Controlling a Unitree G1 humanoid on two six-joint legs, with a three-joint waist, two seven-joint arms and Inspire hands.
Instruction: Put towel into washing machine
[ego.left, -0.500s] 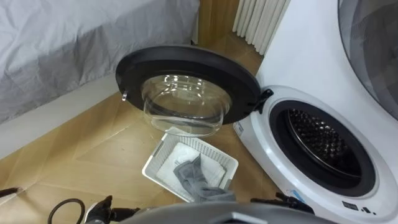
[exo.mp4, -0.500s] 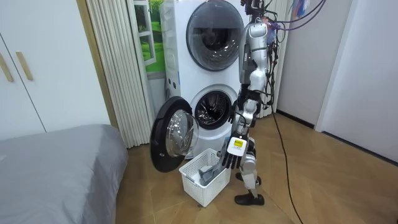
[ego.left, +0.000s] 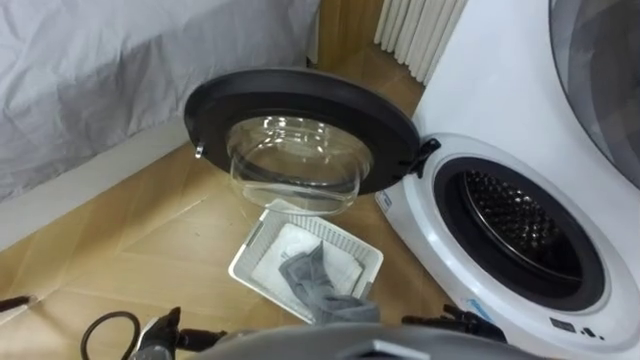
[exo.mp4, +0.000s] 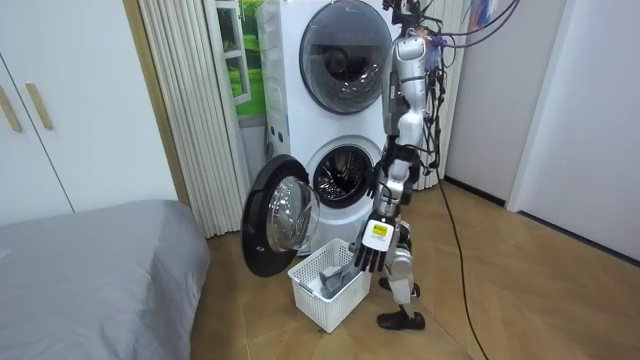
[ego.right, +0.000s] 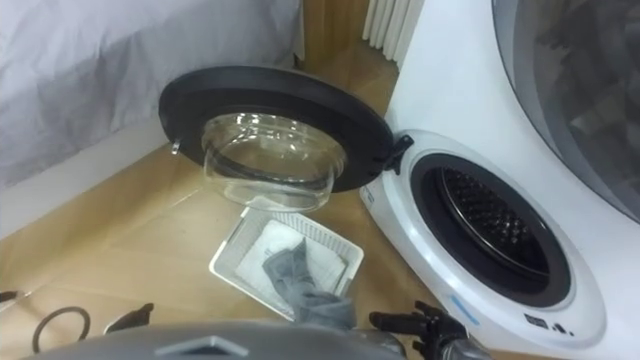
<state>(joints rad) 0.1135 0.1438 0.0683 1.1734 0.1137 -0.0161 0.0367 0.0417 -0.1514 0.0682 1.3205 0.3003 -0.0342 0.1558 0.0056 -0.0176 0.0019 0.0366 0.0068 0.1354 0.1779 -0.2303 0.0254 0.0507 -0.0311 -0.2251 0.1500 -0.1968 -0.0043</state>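
Wooden floor (ego.left: 150, 230), white washing machine (ego.left: 470, 100) gaping at three o'clock; grey towel (ego.left: 315, 290) sits in the white plastic basket (ego.left: 248, 245) at six. Your left hand (exo.mp4: 370, 257) hangs slack; right hand (ego.right: 420, 322), the same. Pickup looks pending: stoop, grasp it.

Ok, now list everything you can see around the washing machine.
washing machine: one, white, on the robot's right
door: one, black with clear glass, open over the basket
upper machine: one, white, stacked on top
basket: one, white, on the floor
towel: one, grey, in the basket
bed: one, grey, on the robot's left
curtain: one, cream, beside the machines
floor: one, wood-brown, underfoot
left robot hand: one, dark, hanging by the basket
right robot hand: one, dark, eye view's lower right
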